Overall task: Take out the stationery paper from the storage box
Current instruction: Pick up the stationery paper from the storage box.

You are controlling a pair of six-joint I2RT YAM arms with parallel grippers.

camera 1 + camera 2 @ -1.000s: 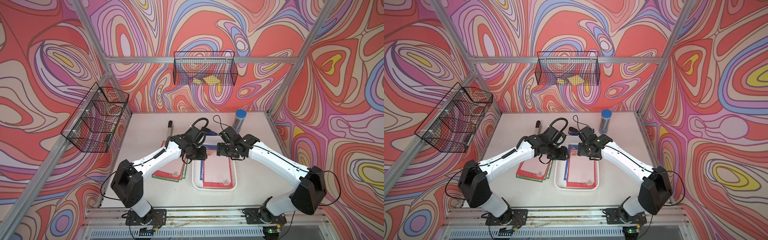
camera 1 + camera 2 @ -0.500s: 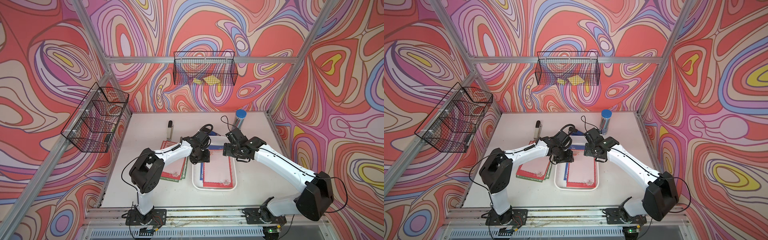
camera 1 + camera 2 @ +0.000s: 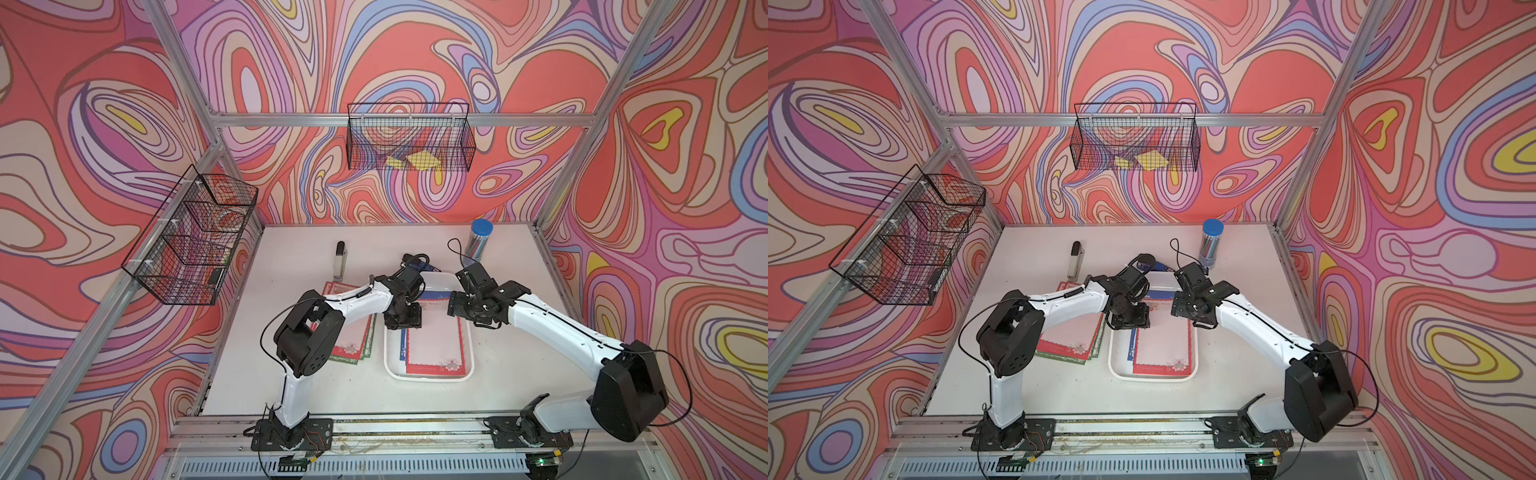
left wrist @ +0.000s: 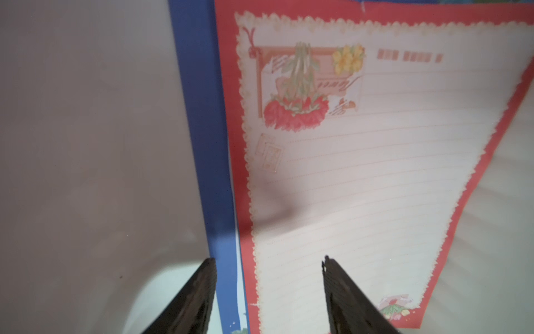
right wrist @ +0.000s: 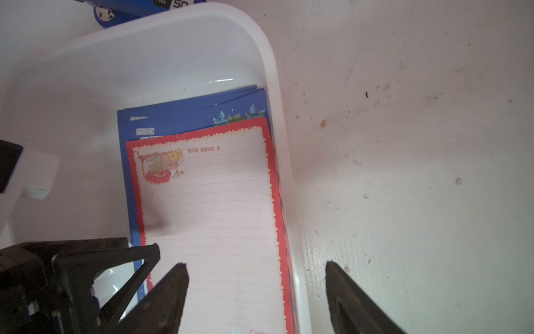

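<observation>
The storage box (image 3: 428,377) (image 3: 1152,377) is a shallow white tray in the middle of the table. In it lies stationery paper (image 3: 434,345) (image 3: 1163,345), a red-bordered sheet (image 4: 375,173) (image 5: 211,217) on top of blue-bordered ones (image 4: 202,115) (image 5: 173,115). More red and green sheets (image 3: 353,340) (image 3: 1071,340) lie on the table left of the box. My left gripper (image 3: 402,324) (image 3: 1128,322) (image 4: 269,258) is open, low over the box's far left part, its jaws astride the red sheet's left edge. My right gripper (image 3: 457,305) (image 3: 1179,305) (image 5: 255,263) is open above the box's right rim, holding nothing.
A blue-capped clear cylinder (image 3: 480,243) stands at the back right. A stapler-like item (image 3: 340,259) lies at the back left, and a blue packet (image 5: 138,8) behind the box. Two black wire baskets (image 3: 409,139) (image 3: 195,237) hang on the walls, the back one holding yellow notes (image 3: 415,161).
My left arm has folded its elbow forward and its gripper has come a little nearer over the box, its jaws wider. The right gripper has moved a little down and sideways.
</observation>
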